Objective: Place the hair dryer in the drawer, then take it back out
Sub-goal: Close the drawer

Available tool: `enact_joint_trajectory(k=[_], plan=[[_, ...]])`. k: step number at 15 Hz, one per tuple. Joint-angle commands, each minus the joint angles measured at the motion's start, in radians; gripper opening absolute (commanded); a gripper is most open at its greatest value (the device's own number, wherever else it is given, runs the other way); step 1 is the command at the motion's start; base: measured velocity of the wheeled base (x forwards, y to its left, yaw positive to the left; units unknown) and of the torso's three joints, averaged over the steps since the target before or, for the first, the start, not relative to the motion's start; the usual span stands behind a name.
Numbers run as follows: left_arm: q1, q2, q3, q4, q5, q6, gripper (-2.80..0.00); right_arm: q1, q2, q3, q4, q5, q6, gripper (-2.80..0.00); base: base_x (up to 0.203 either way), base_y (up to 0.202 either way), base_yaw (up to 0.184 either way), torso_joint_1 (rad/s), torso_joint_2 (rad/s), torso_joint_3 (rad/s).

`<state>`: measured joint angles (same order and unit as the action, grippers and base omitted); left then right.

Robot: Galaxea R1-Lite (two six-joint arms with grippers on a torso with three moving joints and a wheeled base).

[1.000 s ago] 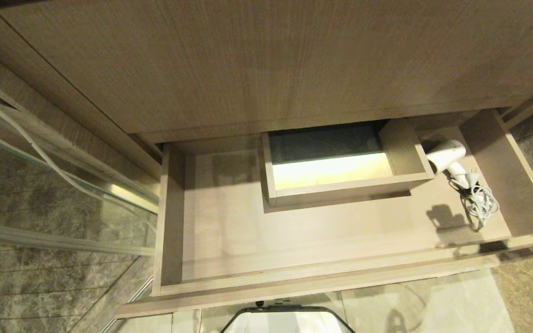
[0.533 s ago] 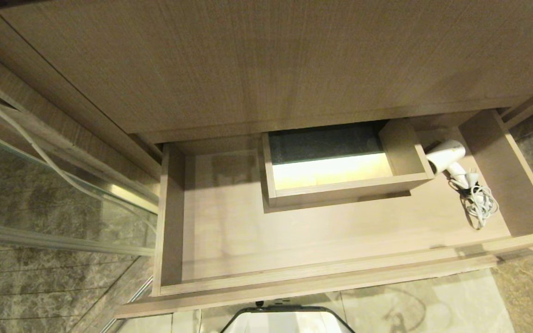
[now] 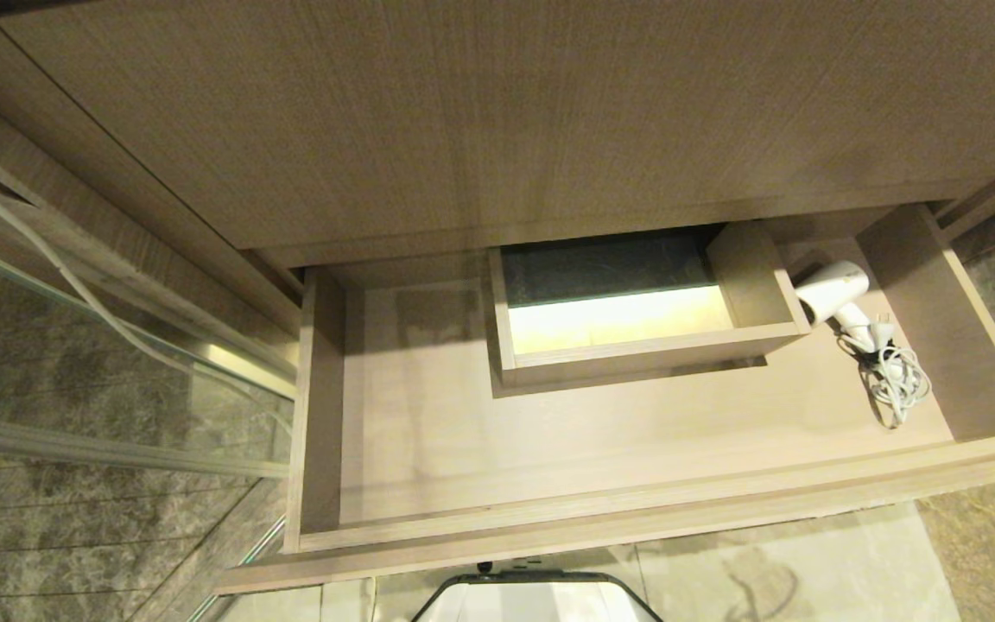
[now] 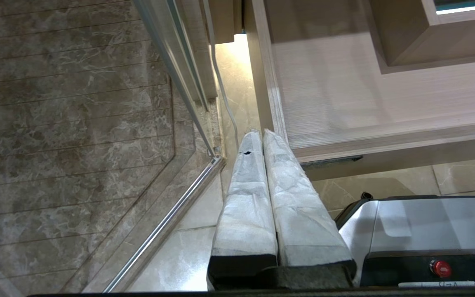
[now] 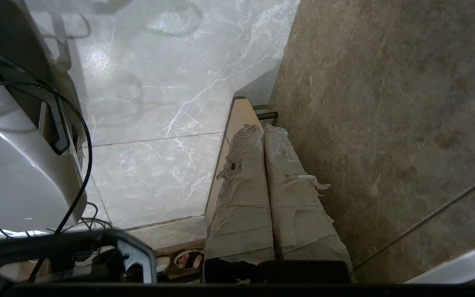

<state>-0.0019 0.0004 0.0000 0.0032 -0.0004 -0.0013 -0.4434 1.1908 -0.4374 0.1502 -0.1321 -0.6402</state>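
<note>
The drawer (image 3: 601, 525) stands pulled out below the taller wood panel. The white hair dryer (image 3: 834, 292) lies in its right rear corner, beside the boxed cutout, with its bundled cord (image 3: 895, 380) trailing toward the front. Neither gripper shows in the head view. My left gripper (image 4: 261, 133) is shut and empty, hanging over the floor just off the drawer's (image 4: 344, 103) left front corner. My right gripper (image 5: 262, 128) is also shut and empty, low beside a light wood edge (image 5: 239, 117) and a dark stone surface. The hair dryer is outside both wrist views.
A boxed cutout (image 3: 627, 302) takes up the drawer's rear centre. The tall wood panel (image 3: 497, 112) overhangs the back. A glass partition with a metal rail (image 3: 117, 345) runs along the left. My base (image 3: 532, 603) is just in front of the drawer. A sandalled foot (image 5: 188, 260) shows near my right gripper.
The right gripper, seen a second ago at the head view's right edge with its shadow on the drawer floor, has drawn out of that view. The hair dryer and drawer have not moved.
</note>
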Motion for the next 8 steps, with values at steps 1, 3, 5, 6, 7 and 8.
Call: enact_joint_trajectory(k=[1, 3, 5, 6, 7, 8], plan=[[0.0, 0.0, 0.002, 0.0, 0.0, -0.002, -2.8, 0.0, 0.133, -0.019, -0.056, -0.002, -0.003, -2.8, 0.0, 0.0, 0.0, 0.0, 0.0, 0.0], [0.0, 0.0, 0.002, 0.001, 0.0, 0.0, -2.8, 0.0, 0.194, -0.038, -0.106, -0.003, -0.003, -2.8, 0.0, 0.0, 0.0, 0.0, 0.0, 0.0], [0.0, 0.0, 0.002, 0.001, 0.0, 0.0, -2.8, 0.0, 0.204, -0.044, -0.119, -0.003, -0.003, -2.8, 0.0, 0.0, 0.0, 0.0, 0.0, 0.0], [0.0, 0.0, 0.002, 0.0, 0.0, 0.0, -2.8, 0.0, 0.214, -0.056, -0.132, -0.003, -0.003, -2.8, 0.0, 0.0, 0.0, 0.0, 0.0, 0.0], [0.0, 0.0, 0.002, 0.0, 0.0, 0.0, -2.8, 0.0, 0.255, -0.076, -0.148, -0.003, -0.003, -2.8, 0.0, 0.0, 0.0, 0.0, 0.0, 0.0], [0.0, 0.0, 0.002, 0.0, 0.0, 0.0, -2.8, 0.0, 0.315, -0.098, -0.166, -0.003, -0.004, -2.8, 0.0, 0.0, 0.0, 0.0, 0.0, 0.0]])
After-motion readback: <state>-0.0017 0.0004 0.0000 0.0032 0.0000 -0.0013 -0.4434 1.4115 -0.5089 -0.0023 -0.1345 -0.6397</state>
